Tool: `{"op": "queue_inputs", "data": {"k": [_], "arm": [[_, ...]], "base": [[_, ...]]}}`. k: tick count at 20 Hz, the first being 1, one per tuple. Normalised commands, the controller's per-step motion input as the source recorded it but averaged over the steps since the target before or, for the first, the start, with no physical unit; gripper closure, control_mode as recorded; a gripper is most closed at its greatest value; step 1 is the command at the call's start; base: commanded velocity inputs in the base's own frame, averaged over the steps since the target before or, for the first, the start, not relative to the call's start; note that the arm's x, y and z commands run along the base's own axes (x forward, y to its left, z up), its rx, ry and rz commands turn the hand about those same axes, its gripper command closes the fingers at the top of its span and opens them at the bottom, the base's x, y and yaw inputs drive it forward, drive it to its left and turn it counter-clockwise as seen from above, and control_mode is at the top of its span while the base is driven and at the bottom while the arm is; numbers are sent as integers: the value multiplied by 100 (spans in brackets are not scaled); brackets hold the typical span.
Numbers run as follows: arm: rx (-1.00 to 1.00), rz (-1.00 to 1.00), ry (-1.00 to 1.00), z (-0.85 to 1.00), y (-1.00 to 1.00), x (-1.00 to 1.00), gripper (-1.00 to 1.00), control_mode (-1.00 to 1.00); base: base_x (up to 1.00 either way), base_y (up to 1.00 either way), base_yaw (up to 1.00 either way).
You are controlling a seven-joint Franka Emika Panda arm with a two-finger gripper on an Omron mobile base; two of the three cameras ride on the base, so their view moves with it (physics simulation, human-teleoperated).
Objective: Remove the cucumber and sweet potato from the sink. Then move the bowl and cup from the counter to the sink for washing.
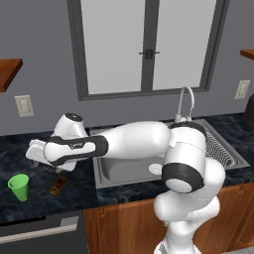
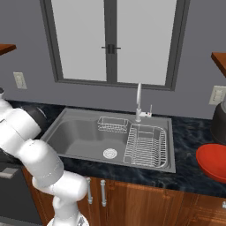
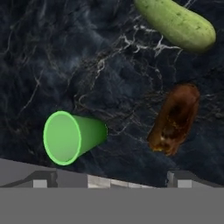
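On the dark marble counter left of the sink point(image 1: 124, 171) stands the bright green cup point(image 1: 20, 186), upright. The reddish-brown sweet potato point(image 1: 58, 185) lies just right of it. In the hand view the cup point(image 3: 72, 137) is at the lower left, the sweet potato point(image 3: 174, 119) at the right and the light-green cucumber point(image 3: 177, 22) at the top right, all on the counter. My gripper point(image 1: 60, 168) hangs open a little above them, holding nothing; its fingertips point(image 3: 178, 177) stand wide apart. The red bowl point(image 2: 214, 161) sits on the counter right of the sink point(image 2: 79, 137).
A wire dish rack point(image 2: 148, 145), a wire basket point(image 2: 112, 124) and a curved faucet point(image 2: 139, 101) belong to the sink. A dark appliance point(image 2: 219, 123) stands behind the bowl. My arm stretches across the sink's left part.
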Motion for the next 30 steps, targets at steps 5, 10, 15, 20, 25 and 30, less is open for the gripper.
{"op": "queue_inputs", "data": {"k": [5, 10, 15, 20, 25, 30], "arm": [[-4, 0, 1, -3, 28, 19, -100, -100], [-5, 0, 2, -3, 27, 14, -100, -100], [-7, 0, 1, 0, 26, 3, -100, -100], [-8, 0, 9, 5, 17, 0, -100, -100], [-14, 0, 12, 11, 1, 0, -100, -100], [-16, 0, 9, 3, -1, 0, -100, -100]], "base": [[0, 0, 0], [0, 0, 0], [0, 0, 0], [0, 0, 0], [0, 0, 0], [0, 0, 0]]}}
